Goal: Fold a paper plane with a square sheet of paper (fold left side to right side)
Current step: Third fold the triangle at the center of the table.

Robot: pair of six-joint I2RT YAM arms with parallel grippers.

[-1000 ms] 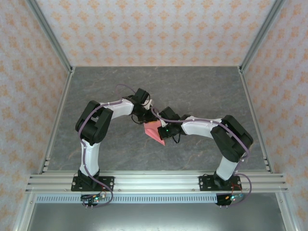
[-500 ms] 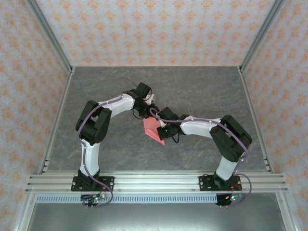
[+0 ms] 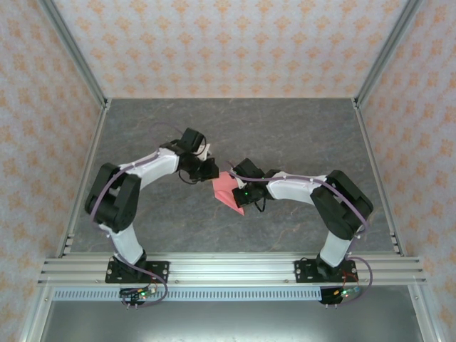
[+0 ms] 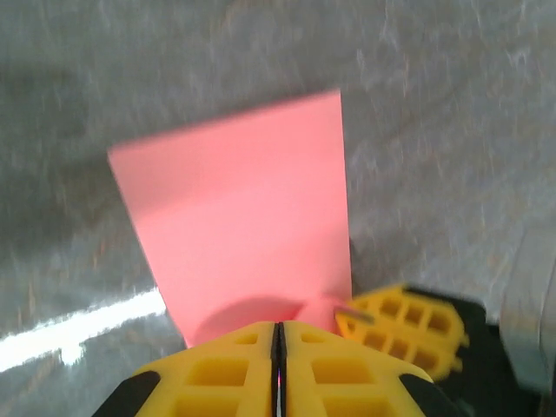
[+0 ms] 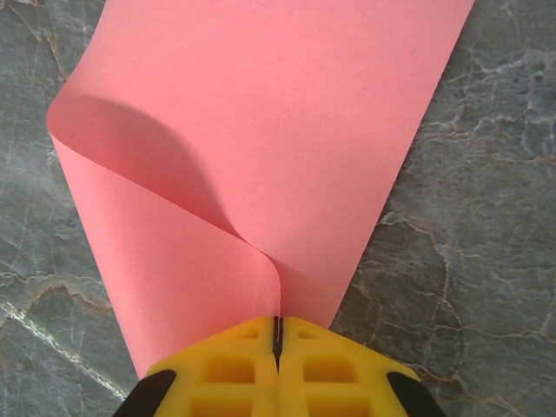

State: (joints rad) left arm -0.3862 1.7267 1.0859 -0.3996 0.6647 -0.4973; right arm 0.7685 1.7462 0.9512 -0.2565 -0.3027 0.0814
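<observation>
Bench (image 3: pixel 142 142): grey marbled slab. The paper lies near its middle, between the two arms.
Paper (image 5: pixel 261 130): one pink-red sheet, part flat on the bench and part lifted. Its left side curls over in a soft, uncreased loop, so I'd say the left-to-right fold is only begun.
Handling: I'd judge it very light, thin and limp. It bends under its own curl, will likely slide on the smooth bench, and will crumple or tear if tugged. A stray dent would stay in it.
Where to hold: at an edge or corner, pinched shallow. The curl needs pressing down flat, and a firm run along the bend to set the crease.
Right claw (image 5: pixel 278 326): clenched on the paper, its yellow fingers pinching the sheet's near edge where the curled layer meets the flat one.
Left claw (image 4: pixel 278 328): fingers slightly apart, holding nothing that I can make out. It hangs just beside the sheet, pointing at it, with the right claw's fingers close by.
</observation>
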